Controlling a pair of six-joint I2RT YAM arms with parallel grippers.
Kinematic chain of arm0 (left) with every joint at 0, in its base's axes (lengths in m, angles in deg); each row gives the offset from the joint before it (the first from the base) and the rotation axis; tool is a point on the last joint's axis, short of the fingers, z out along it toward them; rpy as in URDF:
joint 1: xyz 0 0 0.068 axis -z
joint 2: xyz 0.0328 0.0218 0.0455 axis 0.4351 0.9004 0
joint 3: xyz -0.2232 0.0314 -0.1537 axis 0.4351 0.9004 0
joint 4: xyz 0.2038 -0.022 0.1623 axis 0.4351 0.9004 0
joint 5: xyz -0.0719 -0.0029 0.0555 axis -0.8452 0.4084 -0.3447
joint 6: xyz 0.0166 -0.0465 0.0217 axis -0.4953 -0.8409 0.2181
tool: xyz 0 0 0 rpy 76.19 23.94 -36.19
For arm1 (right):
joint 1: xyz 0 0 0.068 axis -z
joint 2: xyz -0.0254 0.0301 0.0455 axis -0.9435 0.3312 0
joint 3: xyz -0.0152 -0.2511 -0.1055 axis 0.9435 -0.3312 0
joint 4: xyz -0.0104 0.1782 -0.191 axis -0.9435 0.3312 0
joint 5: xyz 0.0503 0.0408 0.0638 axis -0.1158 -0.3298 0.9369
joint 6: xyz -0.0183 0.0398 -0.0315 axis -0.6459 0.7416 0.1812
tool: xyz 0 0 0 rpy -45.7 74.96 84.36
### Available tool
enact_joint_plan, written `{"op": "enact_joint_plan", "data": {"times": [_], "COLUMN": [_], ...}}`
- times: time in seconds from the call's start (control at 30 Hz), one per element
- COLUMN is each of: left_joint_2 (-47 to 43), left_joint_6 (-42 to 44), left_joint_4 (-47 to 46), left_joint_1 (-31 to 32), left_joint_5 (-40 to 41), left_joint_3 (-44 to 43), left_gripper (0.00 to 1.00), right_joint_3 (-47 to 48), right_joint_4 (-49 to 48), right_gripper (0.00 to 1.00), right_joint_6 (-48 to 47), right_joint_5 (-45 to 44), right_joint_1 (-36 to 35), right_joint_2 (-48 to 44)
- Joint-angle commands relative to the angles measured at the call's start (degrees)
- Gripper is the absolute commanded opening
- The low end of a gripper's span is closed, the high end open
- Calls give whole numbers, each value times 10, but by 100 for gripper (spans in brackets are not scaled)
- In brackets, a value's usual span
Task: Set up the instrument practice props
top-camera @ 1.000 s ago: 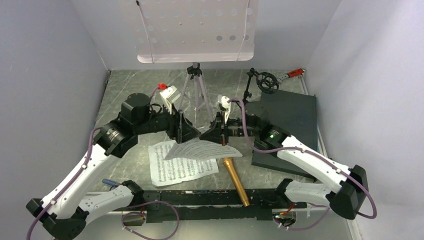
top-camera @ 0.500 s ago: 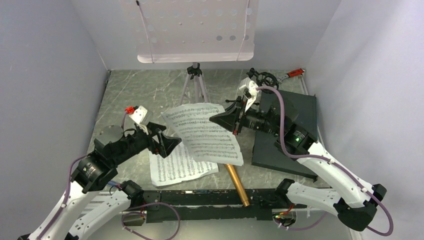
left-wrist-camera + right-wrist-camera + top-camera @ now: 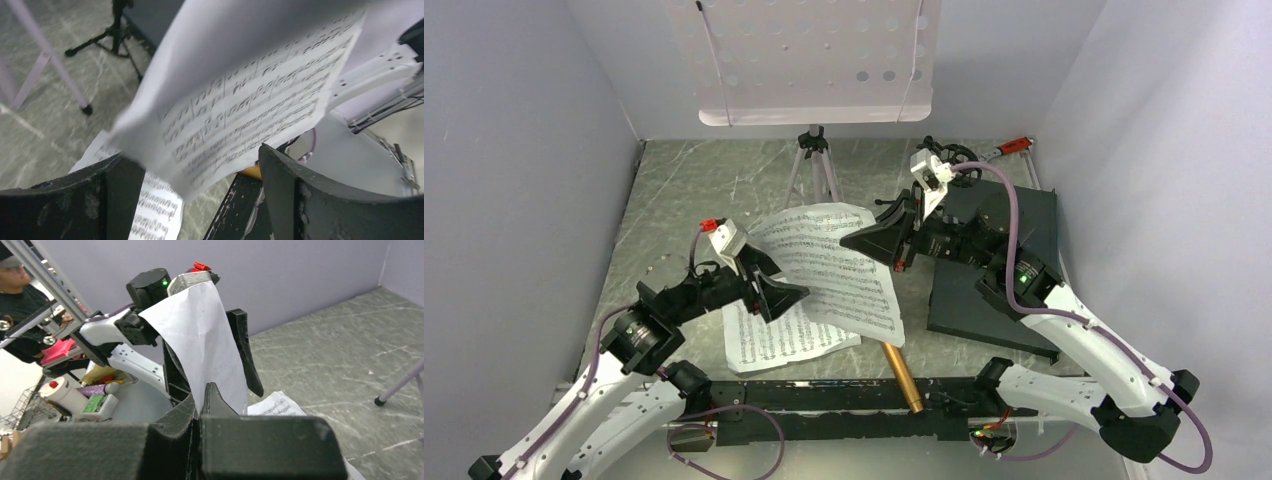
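Sheet point(image 3: 834, 265) is off the counter point(image 3: 684, 190), hanging slanted: your right fingers point(image 3: 170, 422) pinch its far edge, likely to carry it to the stand point(image 3: 814, 60). Left fingers point(image 3: 300, 200) are spread just under its near side, gripping nothing.

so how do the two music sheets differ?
The lifted sheet hangs curved in the air, pinched by the right gripper; the flat sheet lies on the table, ungripped. The lifted sheet is on top; the flat sheet is partly hidden beneath it. Both white, printed staves.
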Motion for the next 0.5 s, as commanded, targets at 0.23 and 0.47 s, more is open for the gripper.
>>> {"op": "enact_joint_plan", "data": {"times": [0.23, 0.47], "left_joint_2": [24, -22], "left_joint_6": [-42, -62], "left_joint_4": [-146, -218], "left_joint_1": [2, 2], "left_joint_5": [-96, -107], "left_joint_3": [-17, 12], "left_gripper": [77, 66], "right_joint_3": [7, 5], "right_joint_4": [-105, -127], "right_gripper": [0, 0], "right_joint_6": [48, 62], "right_joint_5": [23, 34], "right_joint_1": [1, 1], "right_joint_2": [-25, -19]}}
